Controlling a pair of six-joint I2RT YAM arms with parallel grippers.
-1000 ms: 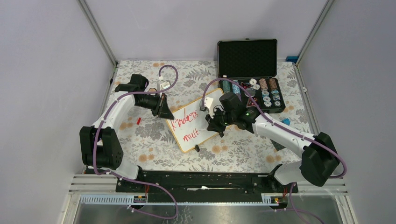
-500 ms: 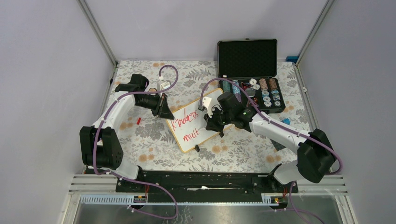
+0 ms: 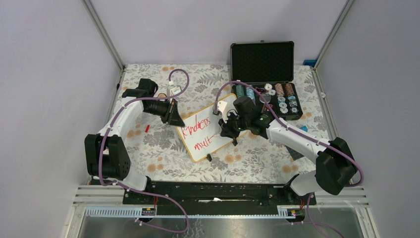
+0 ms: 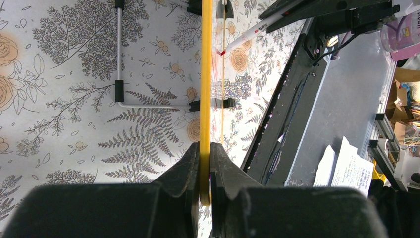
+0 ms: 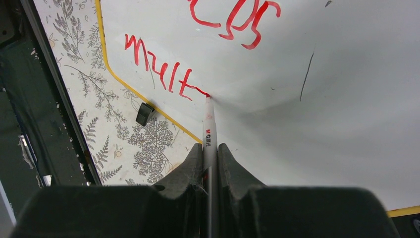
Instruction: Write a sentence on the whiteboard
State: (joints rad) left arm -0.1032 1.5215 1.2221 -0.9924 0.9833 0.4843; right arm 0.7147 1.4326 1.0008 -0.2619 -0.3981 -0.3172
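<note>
Whiteboard [image 3: 207, 133] sat slantwise in the middle of the flowered bench [image 3: 148, 144], near the open black case [image 3: 262, 62], and the left claw [image 4: 204, 148] was pinching its yellow rim at the far-left corner, one finger pressed on each side of the edge. Over on the other side, the right claw [image 5: 210, 151] was clamped tight on a white marker [image 5: 208, 126], red tip touching the white surface right after the last "t". And the red lettering [image 5: 163, 72] read "mult" on the lower line, with another red word above it, partly cut off in the right wrist view.
</note>
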